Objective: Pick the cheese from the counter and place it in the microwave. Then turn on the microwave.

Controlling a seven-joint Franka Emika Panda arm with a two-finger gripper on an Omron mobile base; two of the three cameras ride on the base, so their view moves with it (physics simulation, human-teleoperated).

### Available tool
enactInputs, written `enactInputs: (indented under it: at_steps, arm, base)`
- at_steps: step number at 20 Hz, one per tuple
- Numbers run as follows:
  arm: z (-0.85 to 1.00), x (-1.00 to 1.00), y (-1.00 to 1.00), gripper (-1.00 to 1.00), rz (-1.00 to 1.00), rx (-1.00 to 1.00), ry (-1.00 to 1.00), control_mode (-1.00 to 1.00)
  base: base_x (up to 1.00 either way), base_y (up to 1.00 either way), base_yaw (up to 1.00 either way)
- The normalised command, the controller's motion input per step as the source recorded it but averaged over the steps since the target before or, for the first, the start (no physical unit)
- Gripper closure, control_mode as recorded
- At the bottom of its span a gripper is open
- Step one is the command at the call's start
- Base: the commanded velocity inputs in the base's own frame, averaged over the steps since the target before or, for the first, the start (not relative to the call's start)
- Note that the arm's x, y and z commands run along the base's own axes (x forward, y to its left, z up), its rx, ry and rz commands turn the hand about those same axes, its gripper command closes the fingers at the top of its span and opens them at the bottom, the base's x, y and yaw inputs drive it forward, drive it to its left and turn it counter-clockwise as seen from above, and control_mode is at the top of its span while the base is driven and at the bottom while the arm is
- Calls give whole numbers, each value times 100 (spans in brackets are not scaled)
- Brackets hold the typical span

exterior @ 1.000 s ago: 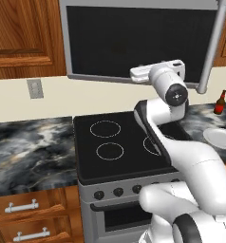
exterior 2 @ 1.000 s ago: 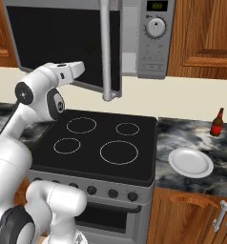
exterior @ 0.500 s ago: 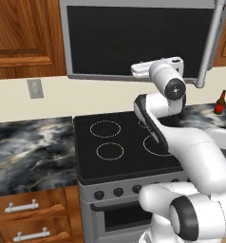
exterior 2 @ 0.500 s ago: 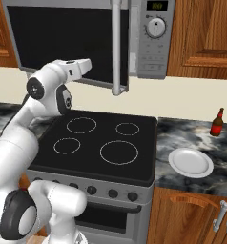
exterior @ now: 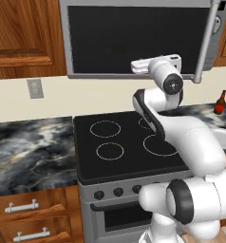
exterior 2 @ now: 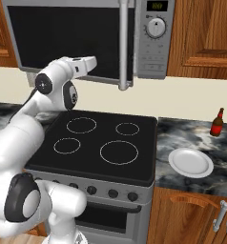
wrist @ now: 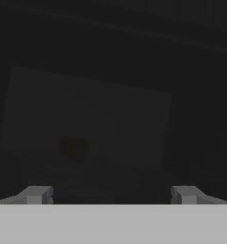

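Observation:
The microwave (exterior 2: 156, 47) hangs over the stove, and its dark glass door (exterior: 134, 38) stands a little ajar, with the long silver handle (exterior 2: 124, 45) next to the knob (exterior 2: 156, 27). My gripper (exterior 2: 94, 63) is raised to the lower part of the door, right against the glass. In the hand view the gripper (wrist: 110, 195) is open, both fingertips (wrist: 36, 194) wide apart with nothing between them. Dark glass faces the hand camera, with a dim lump (wrist: 72, 147) behind it. The cheese is hidden. Marbled counter (exterior: 29, 147) runs on either side of the stove.
A black stovetop (exterior 2: 106, 143) with ring marks lies below my arm. On the counter to its right sit a white plate (exterior 2: 190, 162) and a brown bottle (exterior 2: 217, 123). Wooden cabinets flank the microwave, and drawers (exterior: 24, 209) sit under the counter.
The door handle has swung right toward the control panel, narrowing the gap. My hand has followed it rightward against the glass. The jaws stay open.

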Motion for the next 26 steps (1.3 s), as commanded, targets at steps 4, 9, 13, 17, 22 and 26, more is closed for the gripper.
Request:
enactInputs:
  at_steps: [4,9,13,17,22,26]
  arm:
    - [0,35,-14,-100,0,3,0,-100]
    - [0,30,-13,-100,0,3,0,-100]
    - [0,33,-11,-100,0,3,0,-100]
    - [0,38,-7,-100,0,3,0,-100]
    - [0,32,-6,-100,0,3,0,-100]
    - [0,12,-6,-100,0,3,0,-100]
  base:
    - [0,0,0]
    - [0,0,0]
    - [0,0,0]
    - [0,0,0]
    - [0,0,0]
    - [0,0,0]
